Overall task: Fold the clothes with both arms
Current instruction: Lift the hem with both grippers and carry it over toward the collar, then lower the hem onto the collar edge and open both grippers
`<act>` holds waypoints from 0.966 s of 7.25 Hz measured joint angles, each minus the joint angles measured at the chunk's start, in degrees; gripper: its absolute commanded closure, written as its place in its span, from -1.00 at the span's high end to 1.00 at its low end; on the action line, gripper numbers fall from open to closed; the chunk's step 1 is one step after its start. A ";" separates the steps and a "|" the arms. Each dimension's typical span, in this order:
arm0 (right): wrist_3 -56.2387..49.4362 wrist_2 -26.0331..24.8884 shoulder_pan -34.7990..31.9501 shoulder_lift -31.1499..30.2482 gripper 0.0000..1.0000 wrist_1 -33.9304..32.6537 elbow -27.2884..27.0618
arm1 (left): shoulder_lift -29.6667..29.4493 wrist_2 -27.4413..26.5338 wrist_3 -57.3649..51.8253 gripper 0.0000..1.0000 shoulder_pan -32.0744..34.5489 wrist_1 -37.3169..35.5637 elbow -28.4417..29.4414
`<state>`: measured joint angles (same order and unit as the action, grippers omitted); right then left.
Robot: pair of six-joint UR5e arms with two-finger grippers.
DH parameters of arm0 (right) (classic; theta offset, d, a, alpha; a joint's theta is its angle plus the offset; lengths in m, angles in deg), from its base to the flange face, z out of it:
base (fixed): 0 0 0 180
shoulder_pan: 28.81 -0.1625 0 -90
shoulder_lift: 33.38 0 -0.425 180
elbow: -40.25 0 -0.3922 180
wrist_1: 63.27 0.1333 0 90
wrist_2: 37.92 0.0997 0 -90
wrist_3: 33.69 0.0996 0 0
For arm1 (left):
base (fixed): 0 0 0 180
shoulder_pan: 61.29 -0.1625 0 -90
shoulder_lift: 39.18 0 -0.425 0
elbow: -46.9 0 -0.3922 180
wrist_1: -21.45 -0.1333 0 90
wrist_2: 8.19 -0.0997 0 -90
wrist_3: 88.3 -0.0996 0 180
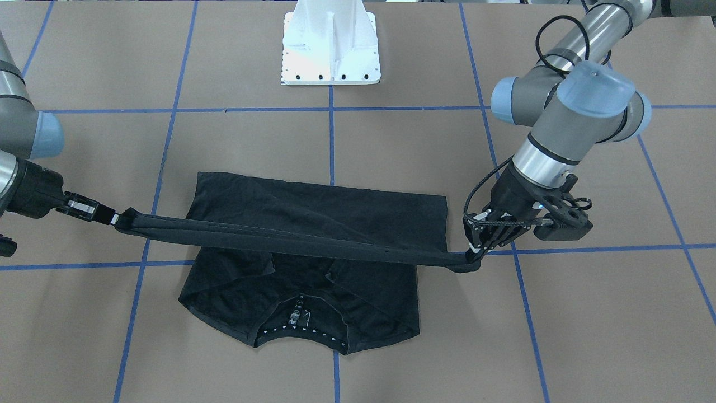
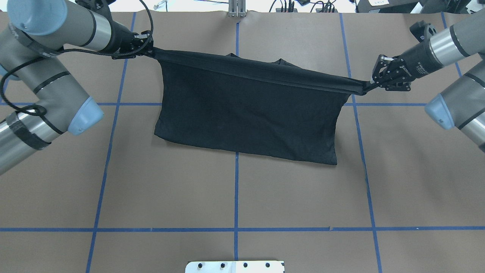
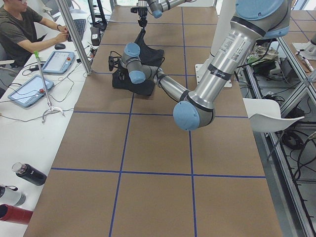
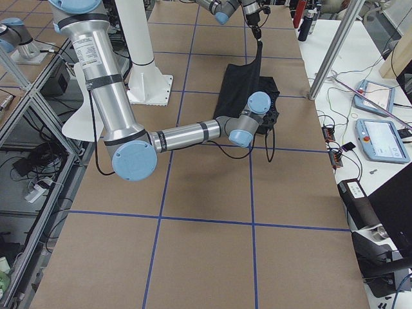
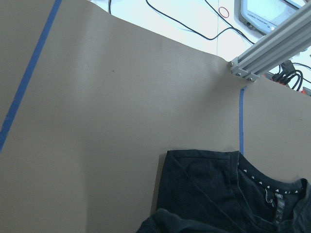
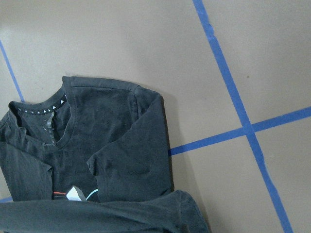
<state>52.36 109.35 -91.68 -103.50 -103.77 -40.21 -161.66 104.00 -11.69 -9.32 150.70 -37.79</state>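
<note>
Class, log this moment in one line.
left claw shut on T-shirt | right claw shut on T-shirt | T-shirt stretched between claws, collar on table

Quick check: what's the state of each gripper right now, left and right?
Left gripper: closed, holding one end of the T-shirt along its lifted, taut edge.
Right gripper: closed, holding the other end.

There is 1 black T-shirt (image 2: 246, 113) on 1 desk (image 2: 170, 189), with 2 robot arms, 1 left arm (image 2: 49, 83) and 1 right arm (image 2: 466, 30), and 1 white pedestal (image 1: 331, 50). Along the side bench the left-end view shows 1 person (image 3: 19, 29), 2 tablets (image 3: 28, 90) and 3 bottles (image 3: 29, 174).
</note>
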 measured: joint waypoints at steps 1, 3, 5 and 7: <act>-0.03 -0.56 0.15 1.20 -1.00 0.04 2.15 | -0.97 -0.37 0.07 -1.00 -0.50 2.02 2.29; -0.02 -1.65 0.66 3.39 -1.00 0.05 5.26 | -3.44 -0.62 2.25 -1.00 -2.69 3.63 4.55; 0.14 -2.49 1.07 5.29 -1.00 0.00 6.91 | -6.04 -3.70 7.46 -1.00 -5.46 7.34 8.22; 0.18 -3.29 1.15 5.88 -1.00 0.01 7.41 | -6.36 -5.80 8.68 -1.00 -6.25 9.14 9.87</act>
<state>52.54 106.05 -90.54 -97.62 -103.76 -32.80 -168.03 98.20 -3.01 -15.57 159.84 -27.92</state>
